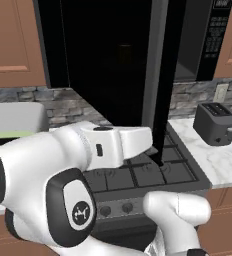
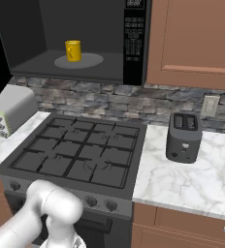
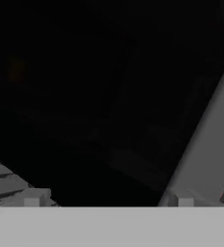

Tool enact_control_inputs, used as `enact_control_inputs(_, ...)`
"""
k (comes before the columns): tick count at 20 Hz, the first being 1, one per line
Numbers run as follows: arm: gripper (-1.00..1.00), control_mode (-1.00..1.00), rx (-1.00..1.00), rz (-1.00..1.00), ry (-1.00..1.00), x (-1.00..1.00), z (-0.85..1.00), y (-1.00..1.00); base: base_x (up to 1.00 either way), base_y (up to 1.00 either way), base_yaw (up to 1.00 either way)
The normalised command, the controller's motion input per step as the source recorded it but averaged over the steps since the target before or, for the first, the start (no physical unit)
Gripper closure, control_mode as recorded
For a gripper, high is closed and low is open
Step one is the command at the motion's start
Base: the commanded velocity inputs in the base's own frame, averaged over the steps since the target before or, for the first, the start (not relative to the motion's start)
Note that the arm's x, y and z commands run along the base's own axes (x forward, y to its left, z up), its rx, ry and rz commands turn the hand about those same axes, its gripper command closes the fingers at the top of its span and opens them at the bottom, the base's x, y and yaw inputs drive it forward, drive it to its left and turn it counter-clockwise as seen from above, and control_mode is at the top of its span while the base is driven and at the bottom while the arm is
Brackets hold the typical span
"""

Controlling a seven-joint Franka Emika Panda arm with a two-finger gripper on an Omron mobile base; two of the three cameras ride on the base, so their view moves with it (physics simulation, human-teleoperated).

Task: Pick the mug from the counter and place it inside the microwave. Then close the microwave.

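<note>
The yellow mug (image 2: 73, 50) stands upright on the grey turntable (image 2: 88, 61) inside the black microwave (image 2: 134, 41). It is off the white marble counter (image 2: 182, 184). The microwave's tall dark door (image 1: 108, 65) is swung wide open over the stove, and its grey edge (image 1: 155, 75) faces the left base camera. My gripper (image 3: 108, 202) is open, with its fingertips (image 3: 32, 201) far apart and nothing between them. It looks at the dark door face from close up, low beside the door's grey edge (image 3: 205, 144). The arm's white forearm (image 1: 123, 142) reaches up to the door's lower corner.
A dark grey toaster (image 2: 184, 137) sits on the counter right of the gas stovetop (image 2: 75, 152). A pale toaster oven (image 2: 10, 114) stands on the left counter. Brown cabinets (image 2: 197, 34) hang right of the microwave. The open door blocks the space above the stove's left half.
</note>
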Motion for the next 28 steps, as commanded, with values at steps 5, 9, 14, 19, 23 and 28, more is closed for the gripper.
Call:
enact_control_inputs(5, -1.0, -1.0, 0.04, 0.07, 0.01, 0.12, 0.15, -0.81, 0.0, 0.0, 0.0)
enact_control_inputs(9, -1.0, -1.0, 0.0, 0.1, 0.0, 0.5, 0.07, -0.84, 0.0, 0.0, 0.0)
enact_control_inputs(14, -1.0, -1.0, 0.0, 0.1, 0.0, 0.62, 0.05, -0.85, 0.0, 0.0, 0.0)
enact_control_inputs(19, -1.0, -1.0, 0.0, 0.08, 0.0, 0.55, 0.12, -0.72, 0.0, 0.0, 0.0)
enact_control_inputs(23, -1.0, -1.0, 0.0, 0.06, 0.0, 0.52, 0.12, -0.62, 0.0, 0.0, 0.0)
enact_control_inputs(28, -1.0, -1.0, 0.0, 0.03, 0.0, 0.51, 0.29, -0.43, 0.0, 0.0, 0.0)
